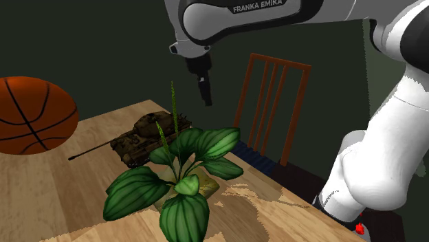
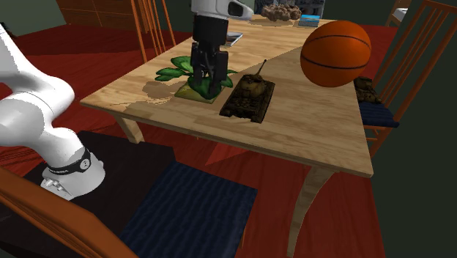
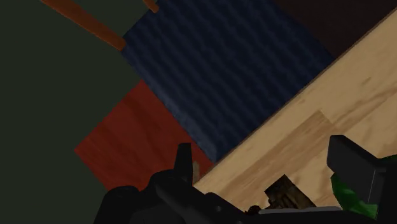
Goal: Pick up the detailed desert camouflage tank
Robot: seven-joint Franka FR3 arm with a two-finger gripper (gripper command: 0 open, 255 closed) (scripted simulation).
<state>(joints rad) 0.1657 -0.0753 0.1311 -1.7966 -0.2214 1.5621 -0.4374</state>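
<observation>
The tank, mottled brown and tan with a long thin barrel, sits on the wooden table just behind a leafy potted plant. In the second exterior view the tank lies between the plant and a basketball. My gripper hangs open in the air above the table's far edge, higher than the tank and off to its side, holding nothing. From the second exterior view the gripper stands in front of the plant. In the wrist view the gripper spans the table edge, with a brown mottled scrap below.
A large orange basketball rests at the shoulder view's left. A wooden chair with a blue cushion stands at the far table edge. Another chair holds a dark mottled object. Red floor lies around the table.
</observation>
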